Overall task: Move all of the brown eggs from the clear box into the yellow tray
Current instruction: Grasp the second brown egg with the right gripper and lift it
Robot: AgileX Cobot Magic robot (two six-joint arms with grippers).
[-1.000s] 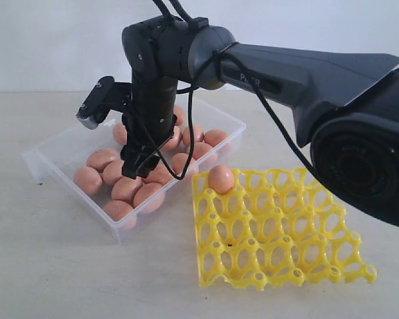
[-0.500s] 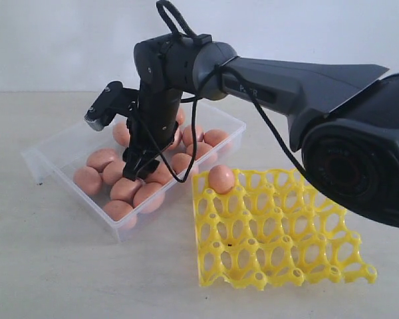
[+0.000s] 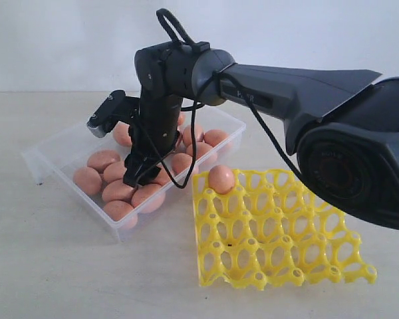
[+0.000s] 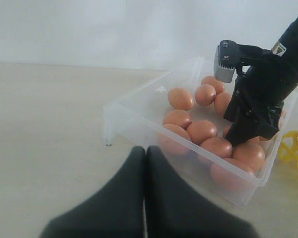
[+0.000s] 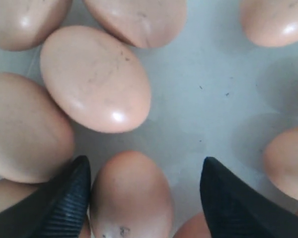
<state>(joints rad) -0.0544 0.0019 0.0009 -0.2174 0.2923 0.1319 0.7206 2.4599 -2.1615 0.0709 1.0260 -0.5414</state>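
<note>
Several brown eggs (image 3: pixel 120 191) lie in the clear box (image 3: pixel 50 153) at the left. One more brown egg (image 3: pixel 221 179) sits in a back corner cup of the yellow tray (image 3: pixel 272 232). My right gripper (image 3: pixel 138 174) is down inside the box, open, its fingers straddling one egg (image 5: pixel 131 193); one finger (image 5: pixel 69 198) touches that egg, the other (image 5: pixel 228 198) stands apart. My left gripper (image 4: pixel 145 151) is shut and empty, well above the table and away from the box. The left wrist view also shows the box's eggs (image 4: pixel 201 131).
The right arm's dark body (image 3: pixel 286 86) reaches across from the right, above the tray. The tray lies right of the box, nearly touching its corner. Bare table (image 3: pixel 66 272) lies in front of both.
My right gripper has dropped lower into the box among the eggs, and the wrist has shifted slightly right. An egg by the gripper has been nudged slightly left; the tray has not moved.
</note>
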